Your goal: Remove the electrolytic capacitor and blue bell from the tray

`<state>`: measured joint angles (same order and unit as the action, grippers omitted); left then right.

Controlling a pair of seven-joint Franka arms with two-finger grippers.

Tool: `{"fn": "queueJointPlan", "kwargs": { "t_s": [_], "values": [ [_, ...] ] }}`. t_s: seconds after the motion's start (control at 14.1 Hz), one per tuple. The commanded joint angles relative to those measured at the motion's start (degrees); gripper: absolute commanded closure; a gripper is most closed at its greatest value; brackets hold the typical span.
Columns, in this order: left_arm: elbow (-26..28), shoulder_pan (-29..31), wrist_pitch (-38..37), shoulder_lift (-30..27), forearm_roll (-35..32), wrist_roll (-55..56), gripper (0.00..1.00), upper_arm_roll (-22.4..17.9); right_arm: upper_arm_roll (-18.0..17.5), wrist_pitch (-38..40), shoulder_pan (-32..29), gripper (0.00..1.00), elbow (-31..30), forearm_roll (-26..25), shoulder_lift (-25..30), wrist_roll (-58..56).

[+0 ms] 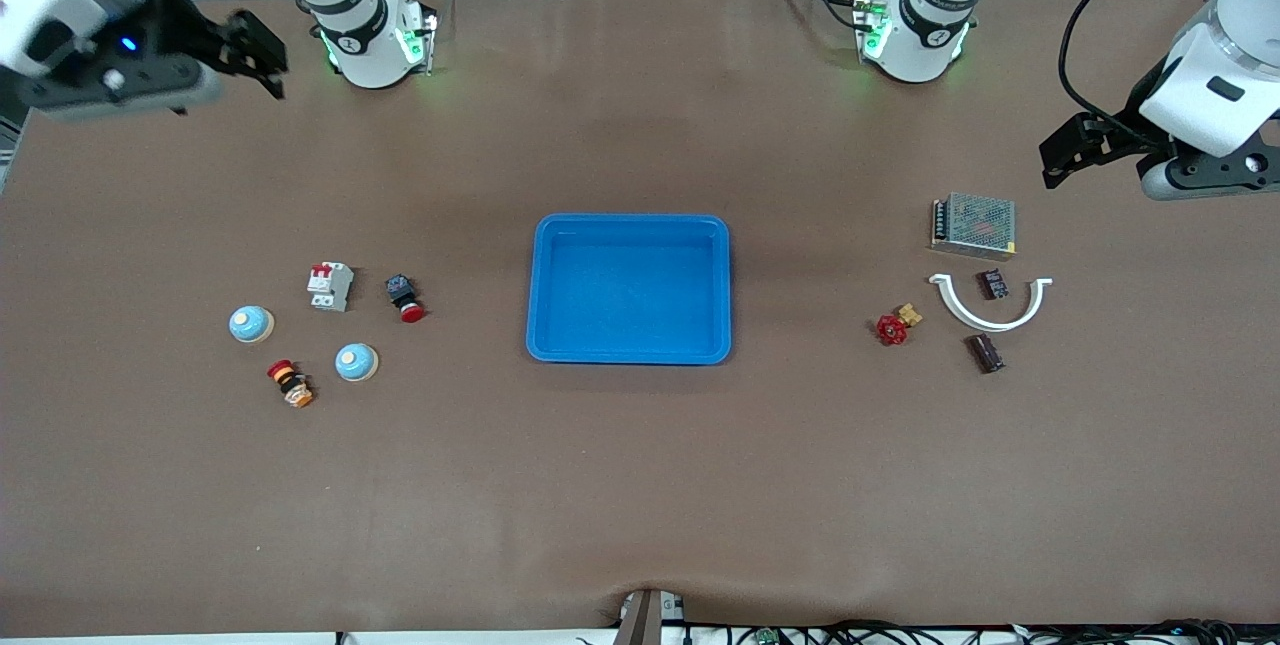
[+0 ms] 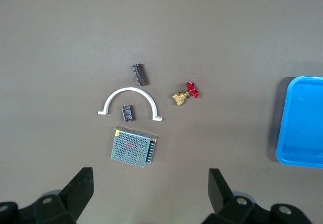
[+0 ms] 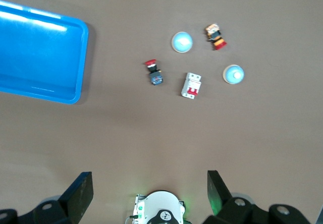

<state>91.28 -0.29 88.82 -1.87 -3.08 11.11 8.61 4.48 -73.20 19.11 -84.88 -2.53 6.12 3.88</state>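
Blue tray [image 1: 629,225] empty, both grippers open, raised

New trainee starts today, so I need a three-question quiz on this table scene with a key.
1. True or false: the tray holds a bell.
2. How many bells lie on the table?
A. one
B. two
C. three
3. Fill in: the dark capacitor nearest the front camera lies toward the ___ arm's end of the table.

Key:
1. False. The tray holds nothing.
2. B. One bell and a second bell lie near the breaker.
3. Left. It lies beside the white clamp. Both the left end effector and the right end effector are open above the table.
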Motion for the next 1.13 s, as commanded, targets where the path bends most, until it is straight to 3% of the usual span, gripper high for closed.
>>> {"fn": "queueJointPlan", "kwargs": {
  "t_s": [0.0,0.42,0.78,1.06],
  "values": [
    [0.22,0.20,-0.75,-0.86,0.53,-1.27,0.00,0.09,-0.44,-2.73,-4.41,0.00,-4.25,-0.55,3.64,-0.54],
    [0.04,0.29,-1.28,-0.95,0.62,-1.44,0.00,0.00,-0.35,-9.40,-14.18,0.00,-3.98,0.25,2.76,-8.10],
    [-0.13,0.29,-1.37,-1.03,0.62,-1.36,0.00,-0.17,-0.44,-14.85,-21.29,0.00,-2.40,0.68,1.18,-8.01],
    [-0.22,0.29,-1.28,-0.95,0.79,-1.36,0.00,-0.17,-0.61,-15.13,-21.84,0.00,-2.31,1.74,-2.34,-8.45]
  ]
}}
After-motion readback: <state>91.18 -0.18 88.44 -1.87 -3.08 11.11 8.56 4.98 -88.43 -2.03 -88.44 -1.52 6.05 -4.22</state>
